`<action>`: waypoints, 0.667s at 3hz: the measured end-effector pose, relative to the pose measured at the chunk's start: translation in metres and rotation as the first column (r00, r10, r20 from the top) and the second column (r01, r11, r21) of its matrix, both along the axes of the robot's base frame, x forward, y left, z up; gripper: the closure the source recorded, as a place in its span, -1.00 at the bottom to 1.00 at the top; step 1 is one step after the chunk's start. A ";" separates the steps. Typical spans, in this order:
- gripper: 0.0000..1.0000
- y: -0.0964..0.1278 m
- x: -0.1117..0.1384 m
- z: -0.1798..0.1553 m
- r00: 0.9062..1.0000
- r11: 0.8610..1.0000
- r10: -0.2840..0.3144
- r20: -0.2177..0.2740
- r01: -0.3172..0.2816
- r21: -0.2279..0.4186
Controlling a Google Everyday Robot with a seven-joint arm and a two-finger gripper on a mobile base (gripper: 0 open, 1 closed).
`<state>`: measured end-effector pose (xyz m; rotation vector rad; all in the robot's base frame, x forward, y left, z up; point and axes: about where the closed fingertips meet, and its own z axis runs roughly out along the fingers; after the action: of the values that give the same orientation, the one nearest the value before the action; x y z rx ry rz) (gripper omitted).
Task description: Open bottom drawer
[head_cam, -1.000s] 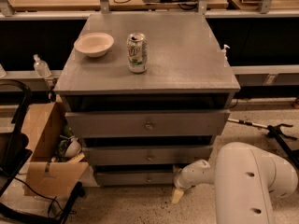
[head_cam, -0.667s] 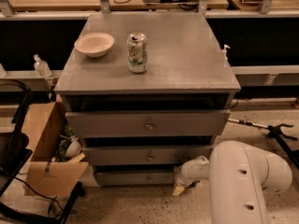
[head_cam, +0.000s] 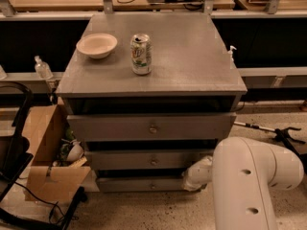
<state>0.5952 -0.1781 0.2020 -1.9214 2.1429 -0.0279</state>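
Note:
The grey cabinet (head_cam: pixel 158 56) has three drawer fronts stacked one above another. The bottom drawer (head_cam: pixel 139 184) is the slimmest front, just above the floor, with a small round knob (head_cam: pixel 152 185) at its centre. My white arm (head_cam: pixel 249 181) reaches in from the lower right. My gripper (head_cam: pixel 192 178) is at the right end of the bottom drawer's front, right of the knob. Its tip is partly hidden against the drawer.
A beige bowl (head_cam: pixel 97 45) and a soda can (head_cam: pixel 141 54) stand on the cabinet top. An open cardboard box (head_cam: pixel 50 155) with clutter sits on the floor at the left, beside a black frame (head_cam: pixel 14 147). A black tool (head_cam: pixel 283 134) lies on the floor at the right.
My gripper has risen a little from the floor towards the right end of the bottom drawer's front. The arm has shifted slightly left. The drawers look unmoved.

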 end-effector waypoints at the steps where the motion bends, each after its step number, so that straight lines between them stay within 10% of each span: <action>1: 0.92 -0.008 -0.035 0.045 0.998 0.998 -0.060 -0.005 0.060 0.020; 2: 0.92 -0.008 -0.111 0.085 0.992 0.989 -0.118 -0.051 0.122 0.082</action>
<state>0.4838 -0.1858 0.2867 -1.7613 2.2492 0.0837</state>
